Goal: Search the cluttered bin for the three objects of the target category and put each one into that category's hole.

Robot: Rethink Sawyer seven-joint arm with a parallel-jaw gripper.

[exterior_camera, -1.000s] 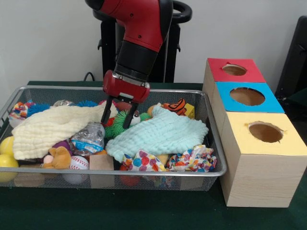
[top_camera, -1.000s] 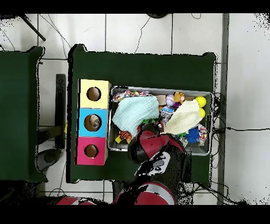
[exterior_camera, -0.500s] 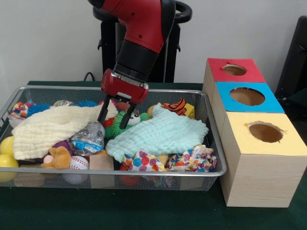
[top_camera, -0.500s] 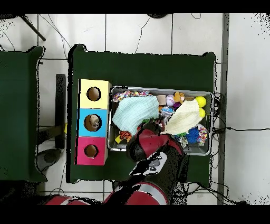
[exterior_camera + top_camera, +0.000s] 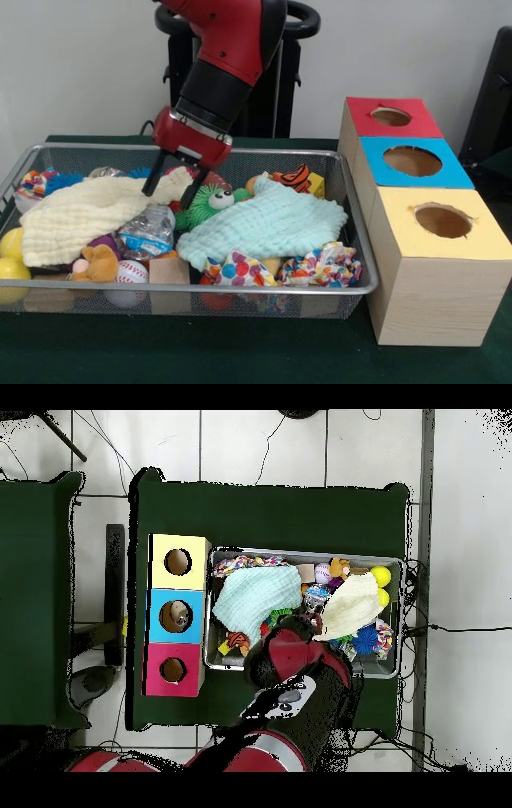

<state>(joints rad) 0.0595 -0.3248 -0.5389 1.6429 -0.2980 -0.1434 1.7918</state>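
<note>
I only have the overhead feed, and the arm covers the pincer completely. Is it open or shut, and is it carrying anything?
Observer: The front view shows the pincer open, with nothing between its fingers.
Operator: What is it over?
Observer: Its tips hang at the end of the cream cloth, near the bin's far wall. I cannot tell whether they touch the cloth.
Operator: Is any toy close enough to grab?
Observer: A green spiky toy with googly eyes lies uncovered just beside the tips, between the cream cloth and the mint cloth.
</note>
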